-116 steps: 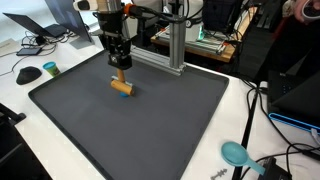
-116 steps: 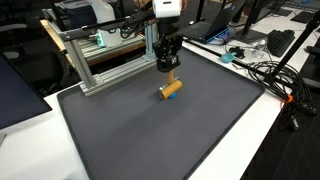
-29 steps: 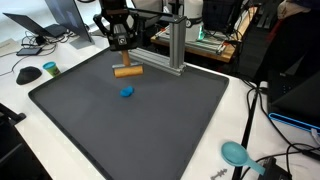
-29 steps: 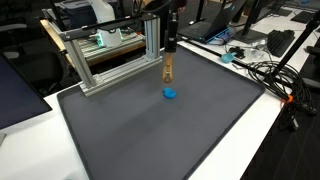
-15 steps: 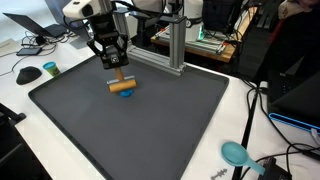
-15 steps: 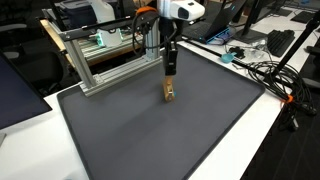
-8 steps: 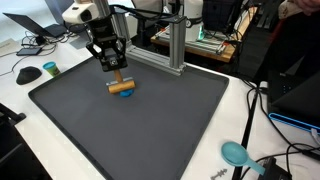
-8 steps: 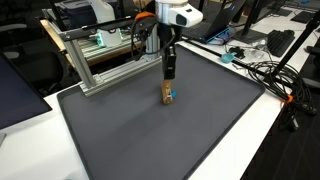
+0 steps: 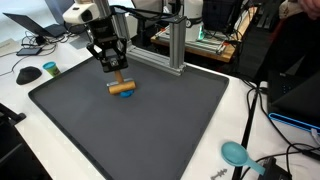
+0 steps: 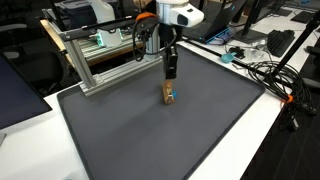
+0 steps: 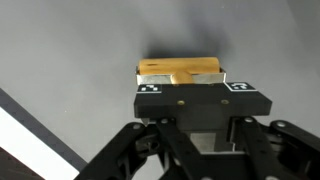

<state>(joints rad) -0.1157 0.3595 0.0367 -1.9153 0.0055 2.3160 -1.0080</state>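
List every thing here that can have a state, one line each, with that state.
gripper: shut on the wooden roller
wooden roller: gripped, lying level below the fingers, low over the mat, right above the blue piece
blue piece: on the mat, mostly hidden under the roller; whether they touch cannot be told
mat: lying flat
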